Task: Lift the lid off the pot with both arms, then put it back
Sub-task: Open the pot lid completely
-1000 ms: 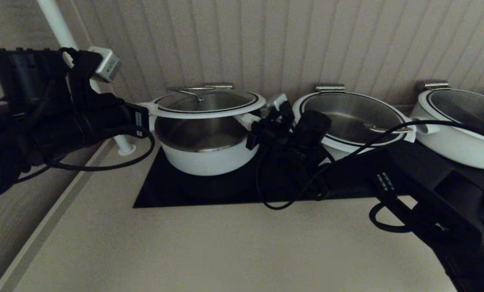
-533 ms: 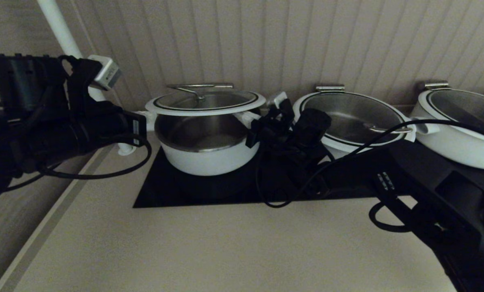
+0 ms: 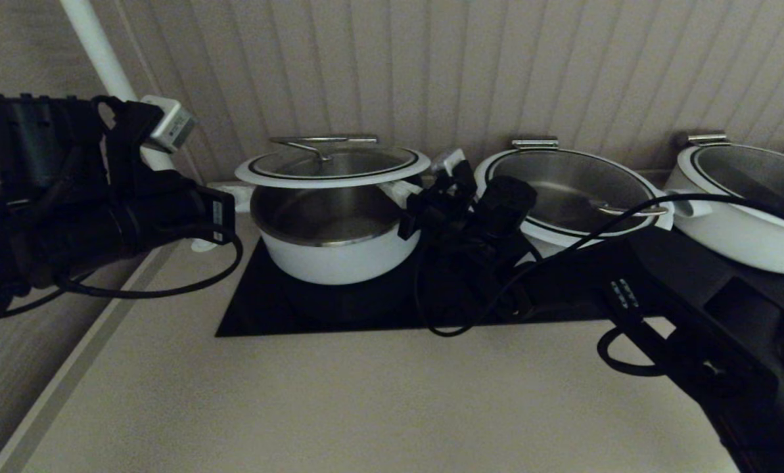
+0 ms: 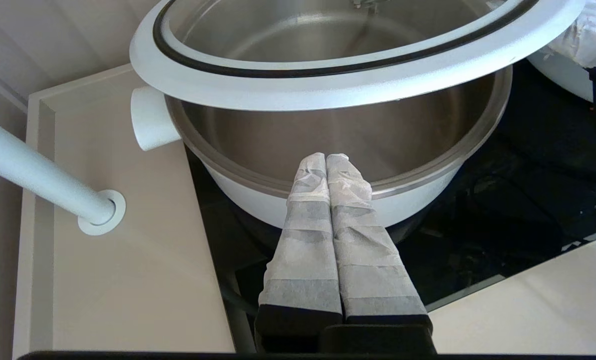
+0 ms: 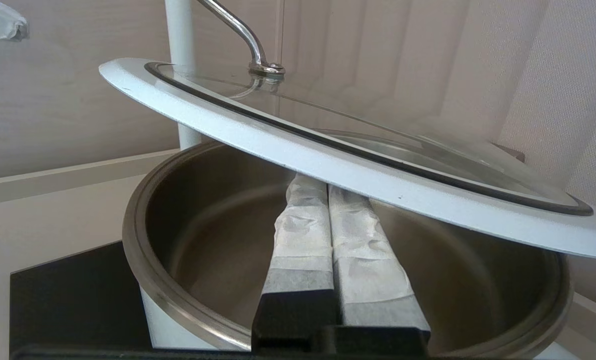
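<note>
Lid (image 3: pixel 333 165): raised clear of the pot, tilted in the right wrist view, steel bowl open to view beneath.
Pot (image 3: pixel 336 243): on the black panel (image 3: pixel 260 309) of the counter (image 3: pixel 339 401), leftmost of three white pots; steel rim uncovered.
Left gripper (image 4: pixel 326 161): taped fingers pressed together, nothing between them; tips level with the pot's near rim, below the lid's edge and apparently not touching it.
Right gripper (image 5: pixel 311 186): taped fingers together, gripping nothing; tips run under the lid's white rim from the pot's right side and appear to prop it from below.
Support: no clamped hold on the lid; judged to rest on finger tops and possibly a rear hinge, hidden from all views.
Risk, slip: smooth rim on taped fingers could slide off if either arm moves sideways or unevenly.
Risk, drop: a lid falling on the steel rim could chip or crack the glass.
Risk, misseat: lowering while tilted could land the lid off centre.
Risk, collision: neighbouring pot (image 3: pixel 572 190) close to the right arm.
</note>
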Motion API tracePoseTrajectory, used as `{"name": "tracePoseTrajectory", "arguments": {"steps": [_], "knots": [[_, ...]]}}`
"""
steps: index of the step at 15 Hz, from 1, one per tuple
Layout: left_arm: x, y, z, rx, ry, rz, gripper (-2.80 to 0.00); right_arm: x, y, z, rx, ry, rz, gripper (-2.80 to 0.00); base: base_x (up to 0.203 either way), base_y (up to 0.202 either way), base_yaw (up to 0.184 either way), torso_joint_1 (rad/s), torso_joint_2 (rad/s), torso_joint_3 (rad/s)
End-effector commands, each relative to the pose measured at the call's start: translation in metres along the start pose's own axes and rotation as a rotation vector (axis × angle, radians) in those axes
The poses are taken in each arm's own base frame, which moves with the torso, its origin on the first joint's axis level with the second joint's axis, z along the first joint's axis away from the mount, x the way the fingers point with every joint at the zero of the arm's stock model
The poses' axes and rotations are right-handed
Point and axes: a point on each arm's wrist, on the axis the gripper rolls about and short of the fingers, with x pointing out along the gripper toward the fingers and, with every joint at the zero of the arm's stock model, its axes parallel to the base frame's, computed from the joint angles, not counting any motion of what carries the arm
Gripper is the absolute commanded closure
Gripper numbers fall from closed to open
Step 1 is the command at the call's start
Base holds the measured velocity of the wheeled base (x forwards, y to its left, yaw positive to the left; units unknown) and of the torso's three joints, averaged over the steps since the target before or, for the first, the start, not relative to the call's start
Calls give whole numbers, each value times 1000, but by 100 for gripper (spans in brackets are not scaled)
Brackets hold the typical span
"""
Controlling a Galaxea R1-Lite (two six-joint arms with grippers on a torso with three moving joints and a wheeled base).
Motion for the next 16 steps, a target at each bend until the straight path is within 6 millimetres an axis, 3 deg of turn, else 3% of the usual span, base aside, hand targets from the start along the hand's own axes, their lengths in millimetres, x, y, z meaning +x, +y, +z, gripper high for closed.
{"name": "tracePoseTrajectory", "arguments": {"steps": [1,9,16], "knots": [[-1,0,1,1,-5,0,0,0,0,0,-3,-6,3,0,0,0,0,0,0,0],[-11,0,2,-1,21,-3,0,-1,-3,-1,-4,-6,-3,0,0,0,0,0,0,0],[-15,-3,-13,-2,65,-9,0,-2,-5,-1,-6,-4,-7,0,0,0,0,0,0,0]]}}
